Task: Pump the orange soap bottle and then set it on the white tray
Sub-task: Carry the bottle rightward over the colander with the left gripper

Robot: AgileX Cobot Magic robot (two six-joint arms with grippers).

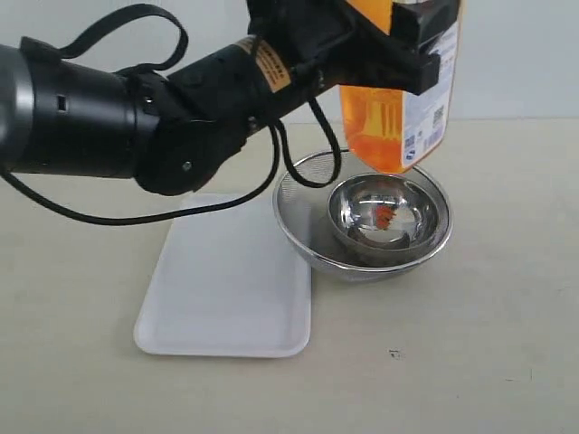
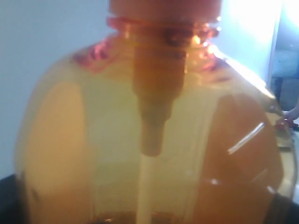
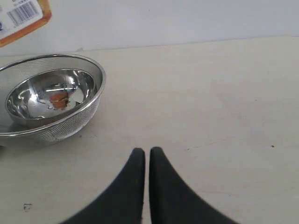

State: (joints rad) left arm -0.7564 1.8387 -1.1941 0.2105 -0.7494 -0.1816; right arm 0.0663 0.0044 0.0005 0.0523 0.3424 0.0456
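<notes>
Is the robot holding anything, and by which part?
The left gripper holds the orange soap bottle by its body, in the air; the right gripper, shut, holds nothing.

On the surface [image 1: 470, 344] the tray [image 1: 226, 289] lies flat. Just beside it, at its 2 o'clock in the exterior view, sits the mesh bowl [image 1: 303, 231], with a smaller bowl [image 1: 357, 194] nested inside. The soap bottle [image 1: 398, 127] hangs above both bowls, off the surface, clamped between the left gripper's fingers [image 1: 423, 65]; the arm reaches in from 10 o'clock.

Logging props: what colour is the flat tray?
White. The tray shows best in the exterior view.
</notes>
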